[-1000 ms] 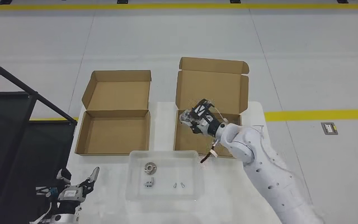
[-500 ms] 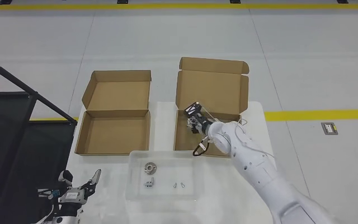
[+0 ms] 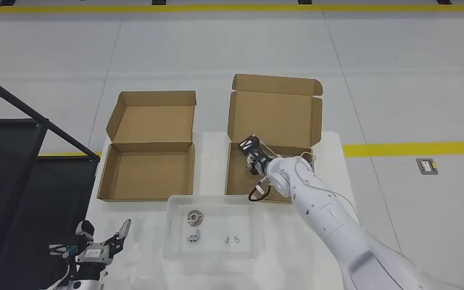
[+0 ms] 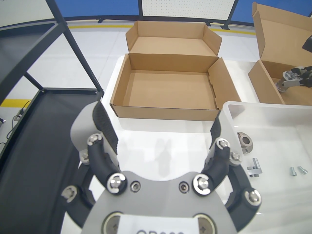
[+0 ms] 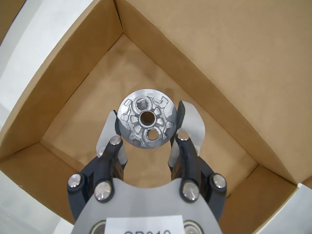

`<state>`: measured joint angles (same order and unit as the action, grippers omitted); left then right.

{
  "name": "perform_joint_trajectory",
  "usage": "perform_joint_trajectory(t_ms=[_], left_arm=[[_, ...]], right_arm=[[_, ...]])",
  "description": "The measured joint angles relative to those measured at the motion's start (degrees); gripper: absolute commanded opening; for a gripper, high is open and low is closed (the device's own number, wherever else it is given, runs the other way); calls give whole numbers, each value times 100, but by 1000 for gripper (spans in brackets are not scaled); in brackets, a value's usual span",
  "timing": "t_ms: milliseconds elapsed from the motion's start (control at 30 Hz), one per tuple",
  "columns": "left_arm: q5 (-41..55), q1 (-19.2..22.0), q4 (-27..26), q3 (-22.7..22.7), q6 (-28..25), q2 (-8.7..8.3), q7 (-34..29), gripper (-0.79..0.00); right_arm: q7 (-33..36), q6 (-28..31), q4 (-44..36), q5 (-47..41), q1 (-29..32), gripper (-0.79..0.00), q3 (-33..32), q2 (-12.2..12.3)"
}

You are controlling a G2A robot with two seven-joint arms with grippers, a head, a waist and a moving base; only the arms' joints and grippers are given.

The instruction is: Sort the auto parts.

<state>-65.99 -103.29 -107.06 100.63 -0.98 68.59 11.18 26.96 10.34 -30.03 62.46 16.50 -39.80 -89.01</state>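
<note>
By the near left corner of the worktop [image 3: 214, 152], the left hand [image 4: 157, 116] is held wide open and empty. The left cardboard box [image 3: 145, 174] is bare, so nothing has been sorted into it. In the clear plastic tray [image 3: 243, 210], a flanged metal ring [image 3: 194, 215], a small angular bracket [image 3: 193, 235] and what may be two short bolts [image 3: 232, 239] are left to sort. Over the right cardboard box [image 3: 275, 116], a round cast-metal disc [image 5: 147, 121] with a central bore is clamped by its rim in the right hand [image 5: 148, 116], not yet set down.
</note>
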Motion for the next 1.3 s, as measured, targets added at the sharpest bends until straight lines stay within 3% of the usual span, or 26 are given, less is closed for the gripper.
perform_joint_trajectory(t_ms=[267, 467, 700, 967, 1133, 1300], left_arm=[[0, 0, 0, 0, 0, 0, 0, 0], [0, 0, 0, 0, 0, 0, 0, 0], [0, 0, 0, 0, 0, 0, 0, 0], [0, 0, 0, 0, 0, 0, 0, 0], [0, 0, 0, 0, 0, 0, 0, 0], [0, 0, 0, 0, 0, 0, 0, 0]], right_arm=[[-79, 86, 66, 118, -88, 0, -46, -36], [-459, 460, -391, 215, 56, 0, -292, 141], [-489, 1346, -2081, 666, 752, 0, -855, 627], [670, 2570, -4726, 934, 2041, 0, -1550, 1114], [1356, 3003, -5222, 870, 2250, 0, -1554, 1185], [1315, 2991, -5212, 873, 2245, 0, -1553, 1184]])
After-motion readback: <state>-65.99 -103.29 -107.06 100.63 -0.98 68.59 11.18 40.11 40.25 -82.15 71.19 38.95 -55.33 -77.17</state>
